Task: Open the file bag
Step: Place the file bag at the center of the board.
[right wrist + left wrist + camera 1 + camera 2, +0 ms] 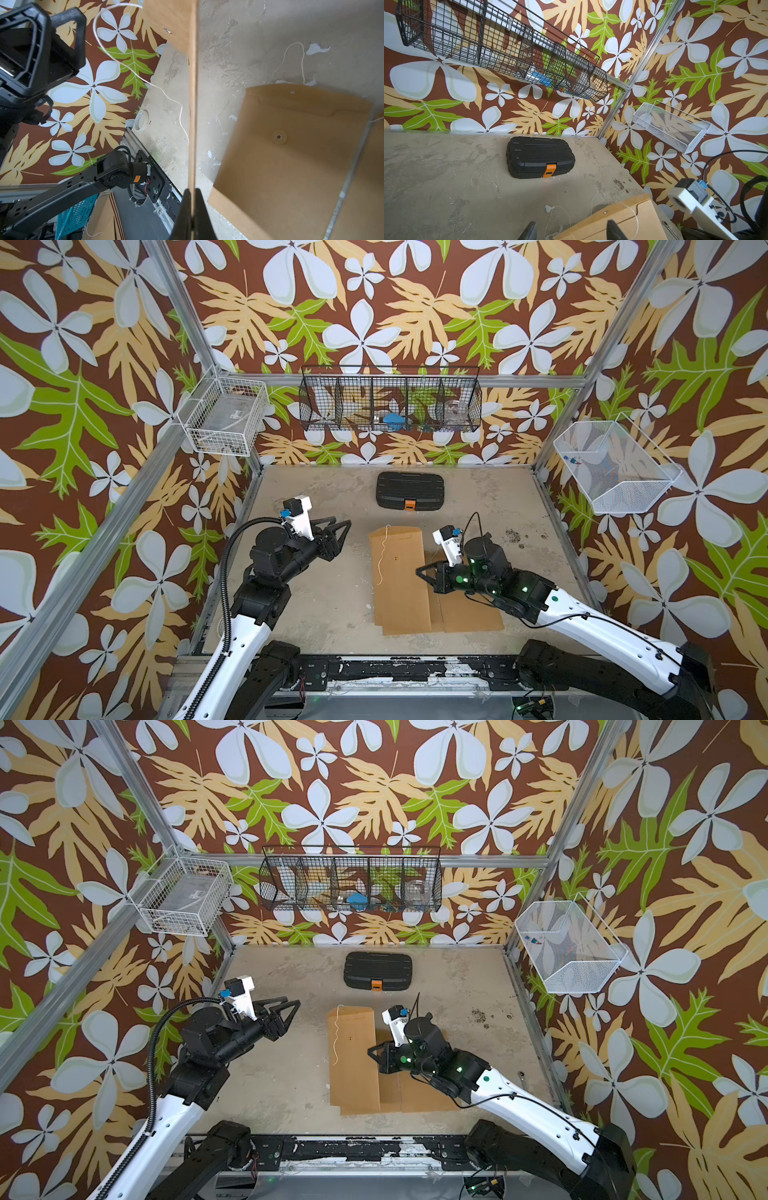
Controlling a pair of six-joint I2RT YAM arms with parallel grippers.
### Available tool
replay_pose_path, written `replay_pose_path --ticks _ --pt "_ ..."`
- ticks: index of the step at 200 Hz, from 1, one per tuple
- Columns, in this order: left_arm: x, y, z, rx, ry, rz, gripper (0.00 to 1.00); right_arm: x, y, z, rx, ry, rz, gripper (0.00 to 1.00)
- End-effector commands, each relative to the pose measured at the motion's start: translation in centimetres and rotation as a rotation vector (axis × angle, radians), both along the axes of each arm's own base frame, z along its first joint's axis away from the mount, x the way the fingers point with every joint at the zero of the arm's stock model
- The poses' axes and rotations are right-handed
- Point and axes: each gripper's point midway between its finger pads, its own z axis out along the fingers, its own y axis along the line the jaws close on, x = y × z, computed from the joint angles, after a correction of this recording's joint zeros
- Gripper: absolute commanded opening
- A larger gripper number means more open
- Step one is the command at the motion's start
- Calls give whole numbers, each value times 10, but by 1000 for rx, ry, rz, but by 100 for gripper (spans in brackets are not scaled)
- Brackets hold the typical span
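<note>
The file bag (pixel 401 572) is a brown paper envelope held above the table, with its flap end toward the back wall. In the right wrist view I see it edge-on (pixel 192 104). My right gripper (pixel 192 207) is shut on its right edge, as both top views show (pixel 424 572) (pixel 375 1052). A white string (pixel 381 556) hangs loose from the flap and down over the bag's face (pixel 631 209). The flap (pixel 623 209) stands open. My left gripper (pixel 345 526) (pixel 572 232) is open and holds nothing, to the left of the bag's flap end.
More brown envelopes (pixel 469 614) (pixel 291 155) lie flat on the table under and to the right of the held one. A black case with an orange latch (pixel 410 491) (pixel 539 158) sits at the back. A tape roll (pixel 141 120) lies near the table's front-left edge.
</note>
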Motion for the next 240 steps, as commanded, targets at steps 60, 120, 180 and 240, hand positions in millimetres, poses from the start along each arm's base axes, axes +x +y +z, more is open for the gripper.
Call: replay_pose_path --ticks 60,120,180,240 --pt "-1 2 5 -16 -24 11 58 9 30 -9 70 51 -106 0" --pt "0 -1 3 -26 -13 -9 58 7 73 -36 4 124 -50 0" --pt "-2 -1 2 -25 -12 -12 58 11 104 -70 -30 201 -39 0" --pt "-2 -2 1 -20 -11 -16 58 13 123 -102 -79 256 -20 0"
